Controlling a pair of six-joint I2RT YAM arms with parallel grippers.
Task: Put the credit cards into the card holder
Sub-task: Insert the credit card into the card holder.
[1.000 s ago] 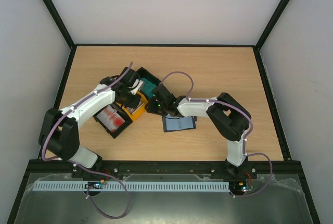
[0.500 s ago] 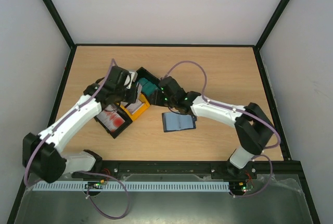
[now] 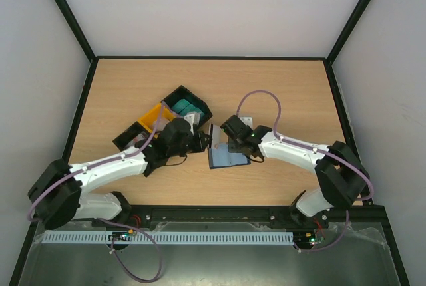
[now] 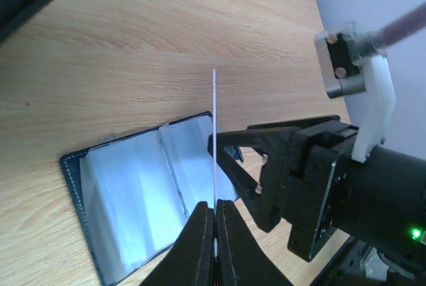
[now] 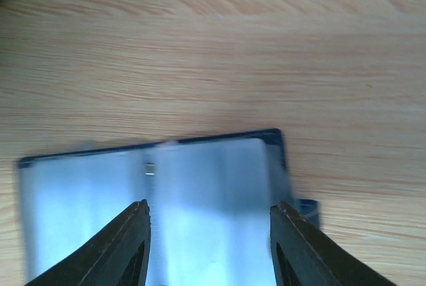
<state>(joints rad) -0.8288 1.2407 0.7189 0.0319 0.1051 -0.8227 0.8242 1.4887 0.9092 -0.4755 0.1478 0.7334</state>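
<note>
— Where is the card holder [image 3: 228, 157] found?
— It is laid open on the bench [image 3: 279, 93], grey lining up, between the two arms.
— And the credit card [image 4: 214, 120]?
— It is pinched edge-on in the left gripper [image 4: 214, 214] and held upright over the open holder.
— The right gripper [image 5: 210, 207]?
— Its fingers are spread above the lining; contact cannot be judged. Teal cards [image 3: 188, 108] are seen in the tray [image 3: 150, 118].

Black-and-yellow three-compartment tray [image 3: 154, 114] slantwise, left of centre on a light wooden table [image 3: 133, 83]; pale walls around
</note>
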